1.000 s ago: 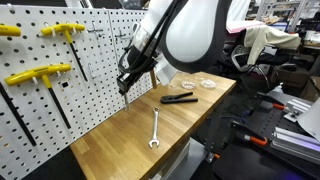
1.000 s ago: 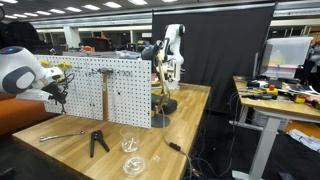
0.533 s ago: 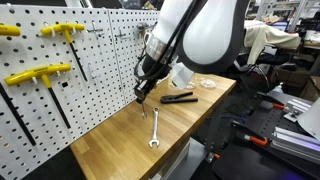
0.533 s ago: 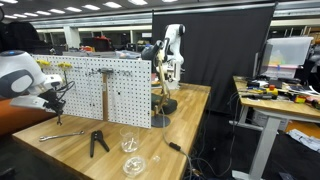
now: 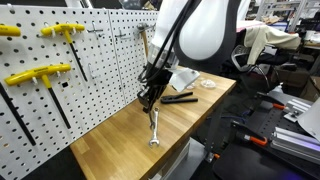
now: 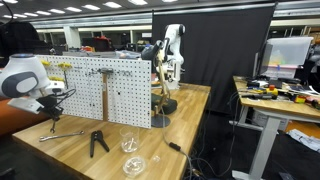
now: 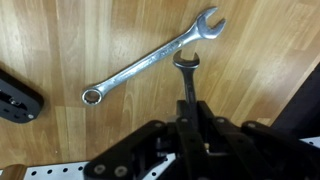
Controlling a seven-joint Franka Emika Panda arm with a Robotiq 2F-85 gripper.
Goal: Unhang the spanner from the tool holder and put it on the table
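Note:
My gripper (image 7: 188, 112) is shut on the short spanner (image 7: 187, 72), whose open head points away from me just above the wooden table (image 7: 70, 40). In both exterior views the gripper (image 5: 150, 97) (image 6: 52, 112) hangs low over the table (image 5: 110, 145), just in front of the white pegboard tool holder (image 5: 100, 55) (image 6: 125, 95). The longer silver spanner (image 7: 150, 58) (image 5: 156, 128) lies flat on the table right beside the held spanner's head.
Black pliers (image 5: 180, 98) (image 6: 97, 142) lie on the table near the gripper. Yellow T-handle tools (image 5: 40, 75) and a wooden-handled hammer (image 6: 104, 85) hang on the pegboard. Clear glass items (image 6: 131, 150) sit near the table's edge.
My arm has moved away from the pegboard and down toward the table with the short spanner in the gripper, ending over the longer spanner.

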